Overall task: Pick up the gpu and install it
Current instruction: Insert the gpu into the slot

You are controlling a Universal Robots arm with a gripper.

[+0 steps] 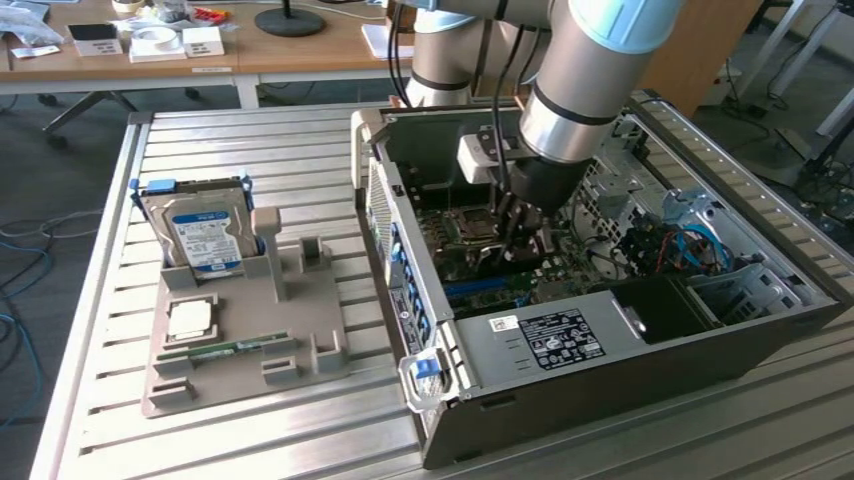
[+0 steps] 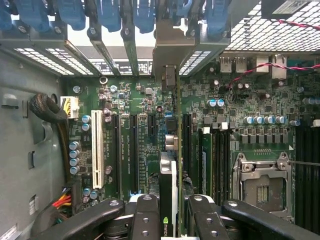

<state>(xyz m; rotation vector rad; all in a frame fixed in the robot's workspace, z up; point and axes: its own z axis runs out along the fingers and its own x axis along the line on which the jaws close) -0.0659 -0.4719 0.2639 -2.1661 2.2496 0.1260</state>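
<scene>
The gripper (image 2: 172, 222) is down inside the open computer case (image 1: 747, 345), and its dark fingers (image 2: 146, 220) are pressed from both sides onto the gpu (image 2: 169, 185), so it is pinching the card and is not spread. In the exterior view the gripper (image 1: 518, 235) hangs over the middle of the motherboard (image 1: 461, 250), and the arm comes in from the far edge of the case.

The card stands on its edge, so the wrist view sees it as a thin strip. Its long axis goes straight away from the gripper toward the rear wall of the case, parallel to the expansion slots (image 2: 134, 150) beside it. Its pale end bracket (image 2: 172, 50) is at the rear wall, among the row of blue clips (image 2: 135, 15). The white slot (image 2: 98, 150) lies a few slots to one side, and the processor socket (image 2: 262, 185) is on the other side. I judge that the card is in line with one slot, but the card hides its own lower edge, so I cannot tell if it is seated.

Outside the case, the hard drive (image 1: 200, 235) stands in the gray holder (image 1: 240, 375) on the metal table (image 1: 267, 150).
</scene>
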